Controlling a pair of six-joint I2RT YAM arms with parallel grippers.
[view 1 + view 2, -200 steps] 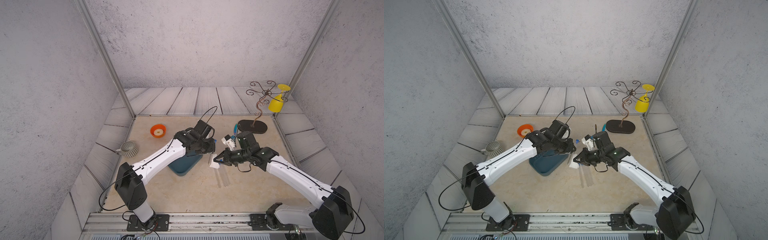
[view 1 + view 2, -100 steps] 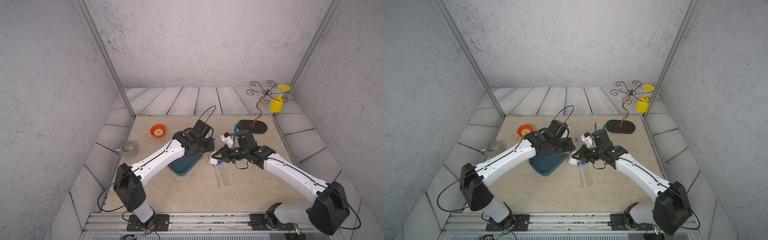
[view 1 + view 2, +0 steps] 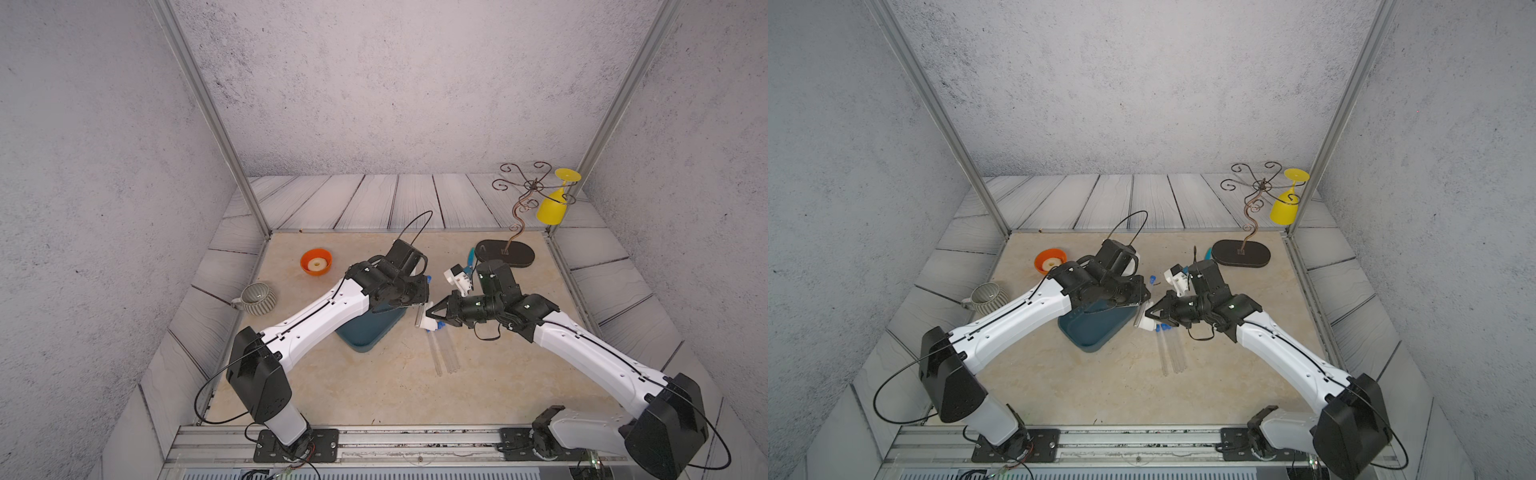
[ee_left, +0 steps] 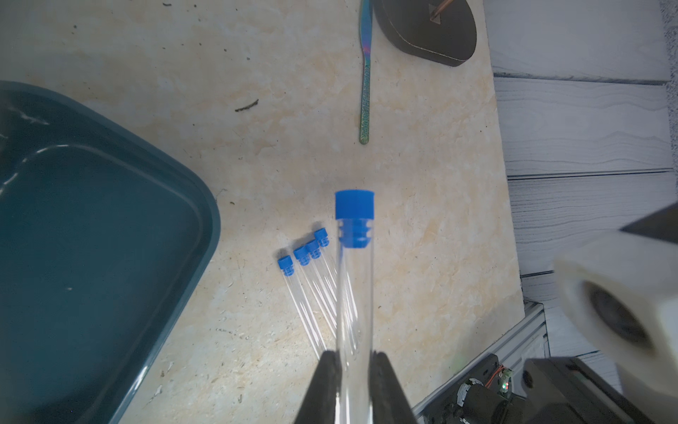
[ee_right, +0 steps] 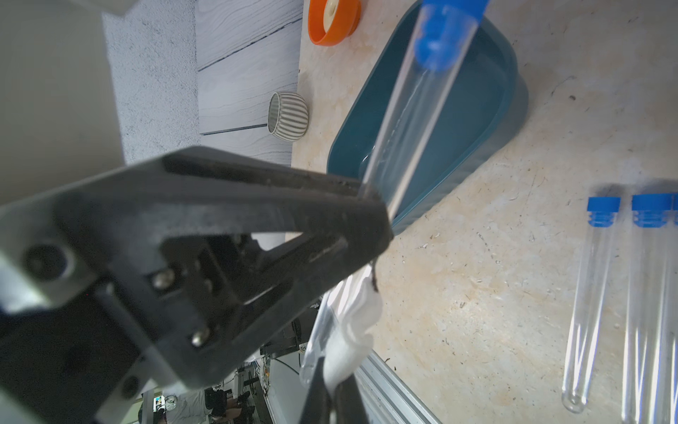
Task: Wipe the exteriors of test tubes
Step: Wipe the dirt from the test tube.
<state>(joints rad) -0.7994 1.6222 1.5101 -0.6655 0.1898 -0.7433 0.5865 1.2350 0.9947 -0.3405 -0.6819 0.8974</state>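
The left end effector is pinched onto a long clear test tube with a blue cap. It grips low on the shaft, so the capped end sticks out over the beige stone-patterned bench. This held tube hangs in the air beside the rim of the dark teal plastic tray.

Four more clear capped test tubes lie side by side on the bench near the tray, with their caps pointing towards the back wall.

The right end effector is pressed together on a crumpled white wipe, which sits at the held tube's lower end, just past the left fingers. The wipe looks to be touching the glass there, though the wrist view is too blurred to be sure.

A small orange bowl stands behind the tray. A grey ribbed cup sits on the bench at its left edge. A slim iridescent tool lies just beside the black oval base of a wire stand, and an upturned yellow goblet hangs from that stand.
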